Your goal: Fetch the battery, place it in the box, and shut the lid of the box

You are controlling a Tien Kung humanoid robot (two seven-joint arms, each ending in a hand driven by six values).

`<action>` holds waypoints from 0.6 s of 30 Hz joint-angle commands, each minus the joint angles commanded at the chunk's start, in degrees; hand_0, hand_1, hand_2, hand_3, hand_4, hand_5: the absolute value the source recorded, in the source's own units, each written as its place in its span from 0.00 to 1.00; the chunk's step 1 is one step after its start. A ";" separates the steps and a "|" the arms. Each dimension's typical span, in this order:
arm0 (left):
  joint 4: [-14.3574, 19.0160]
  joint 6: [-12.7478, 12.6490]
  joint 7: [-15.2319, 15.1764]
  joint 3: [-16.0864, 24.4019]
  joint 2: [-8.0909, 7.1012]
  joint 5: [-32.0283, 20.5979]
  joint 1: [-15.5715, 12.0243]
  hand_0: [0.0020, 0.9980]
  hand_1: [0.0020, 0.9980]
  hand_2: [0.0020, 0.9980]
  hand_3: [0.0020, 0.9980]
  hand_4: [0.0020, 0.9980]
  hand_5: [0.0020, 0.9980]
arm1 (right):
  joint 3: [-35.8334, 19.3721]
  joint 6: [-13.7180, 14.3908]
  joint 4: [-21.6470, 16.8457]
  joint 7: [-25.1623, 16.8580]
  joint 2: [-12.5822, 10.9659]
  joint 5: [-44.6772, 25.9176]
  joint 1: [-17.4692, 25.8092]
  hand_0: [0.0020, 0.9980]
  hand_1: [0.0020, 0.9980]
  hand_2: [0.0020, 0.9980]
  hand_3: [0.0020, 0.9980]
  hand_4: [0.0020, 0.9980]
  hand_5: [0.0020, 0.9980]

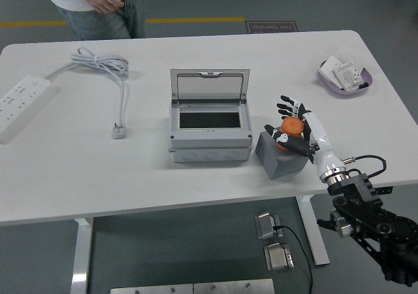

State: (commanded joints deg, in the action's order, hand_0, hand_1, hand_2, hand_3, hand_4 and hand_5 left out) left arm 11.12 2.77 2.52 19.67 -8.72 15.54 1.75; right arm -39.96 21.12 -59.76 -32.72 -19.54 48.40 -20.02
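An orange cylindrical battery (290, 127) stands upright in a grey block holder (279, 158) right of centre. My right hand (289, 128) has its black fingers open around the battery's upper part, with the white forearm coming in from the lower right. The grey box (209, 130) sits at the table's middle, its lid (209, 86) standing open at the back and a dark opening showing in its top. My left arm is out of view.
A white power strip (21, 103) and a coiled white cable with plug (119, 131) lie at the left. A purple dish (345, 77) of small white parts sits at the far right. A person (98, 0) stands beyond the far left edge.
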 joint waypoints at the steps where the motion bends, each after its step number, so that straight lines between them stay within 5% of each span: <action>1: 0.00 -0.01 0.03 0.10 0.00 0.11 0.02 0.62 0.62 0.59 0.60 0.62 0.22 | 0.01 -0.01 0.02 -0.01 0.05 -0.01 0.04 0.84 0.87 0.84 0.95 0.82 0.15; 18: -0.01 -0.01 0.60 1.64 0.27 1.73 0.29 0.62 0.62 0.59 0.60 0.62 0.21 | 0.45 0.18 0.10 -1.29 0.26 -3.66 0.43 0.72 0.81 0.77 0.88 0.81 0.15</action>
State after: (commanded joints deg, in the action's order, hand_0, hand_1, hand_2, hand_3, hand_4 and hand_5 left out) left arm 11.11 2.76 3.12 21.31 -8.45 17.26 2.04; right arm -39.51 21.30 -59.66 -34.01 -19.28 44.74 -19.59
